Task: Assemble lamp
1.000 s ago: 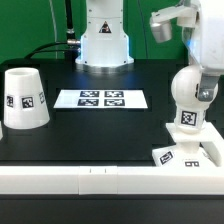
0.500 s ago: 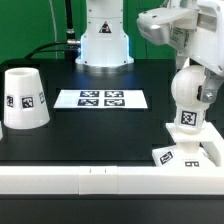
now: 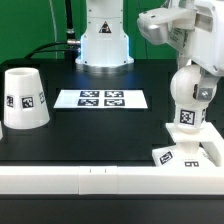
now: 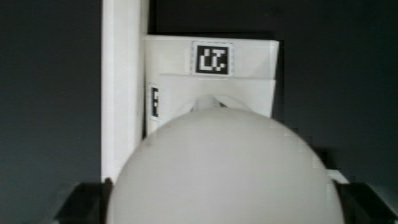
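**Lamp assembly: bulb standing on base, shade not yet fitted**

The bulb (image 3: 188,95) is shown upright on the flat square base (image 3: 185,155), at the exterior view's right, with the base lying close against the long white rail (image 3: 80,180). The shade (image 3: 24,98) is seen well apart, at the exterior view's left, beside the marker board (image 3: 101,99).

In the wrist view the gripper (image 4: 214,198) is placed over the rounded bulb head, with a dark finger at each side. The head is clamped, not merely straddled.

Hazards, as judged:
- If the bulb is not fully seated, it may be tilted or lifted out by a sideways or off-centre withdrawal.
- The smooth round head may slip under a light grip.
- The loose base may be dragged along the rail or turned by any twist applied.

No brand or legible writing is found. Only black-and-white square tags are carried: on the shade, on the bulb's neck, on the base and on the marker board.
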